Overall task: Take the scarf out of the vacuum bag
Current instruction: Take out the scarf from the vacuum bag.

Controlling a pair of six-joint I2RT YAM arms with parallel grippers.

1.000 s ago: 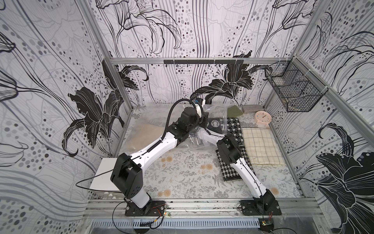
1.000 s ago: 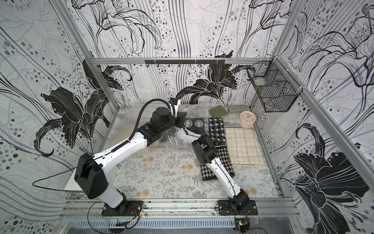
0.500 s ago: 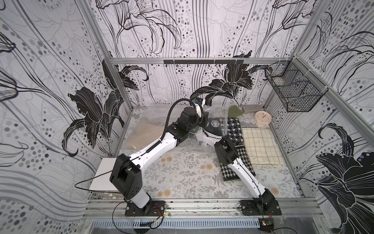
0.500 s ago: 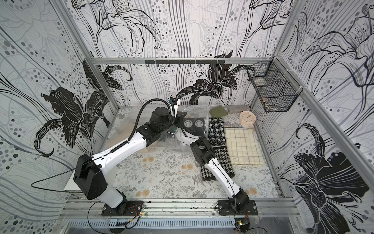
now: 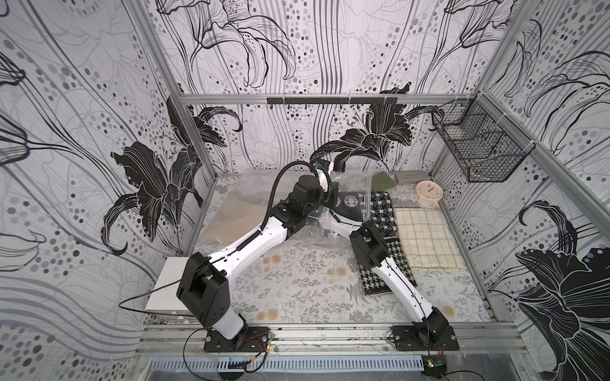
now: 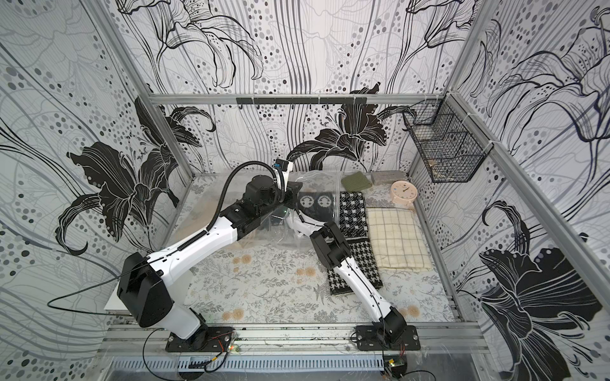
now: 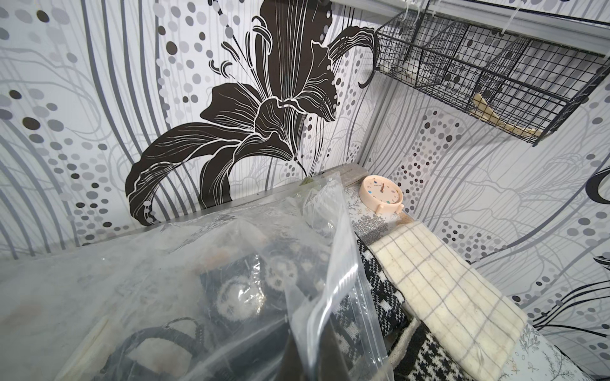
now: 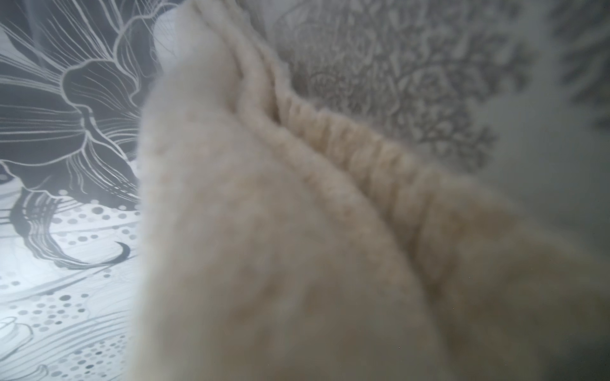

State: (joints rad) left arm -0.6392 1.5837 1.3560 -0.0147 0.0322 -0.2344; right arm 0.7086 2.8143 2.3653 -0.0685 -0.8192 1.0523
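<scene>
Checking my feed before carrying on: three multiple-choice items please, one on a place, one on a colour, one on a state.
1. The peach clock sits: A) at the back right corner of the table B) in the wire basket C) at the front edge.
2. The houndstooth scarf beside the cream checked cloth is: A) red B) black and white C) green.
3. The round-motif scarf is: A) draped over the basket B) spread bare on the table C) inside the vacuum bag.
Key: 1 A, it lies just beyond the checked cloth; 2 B, plain in both top views; 3 C, seen through the plastic in the left wrist view.
</scene>
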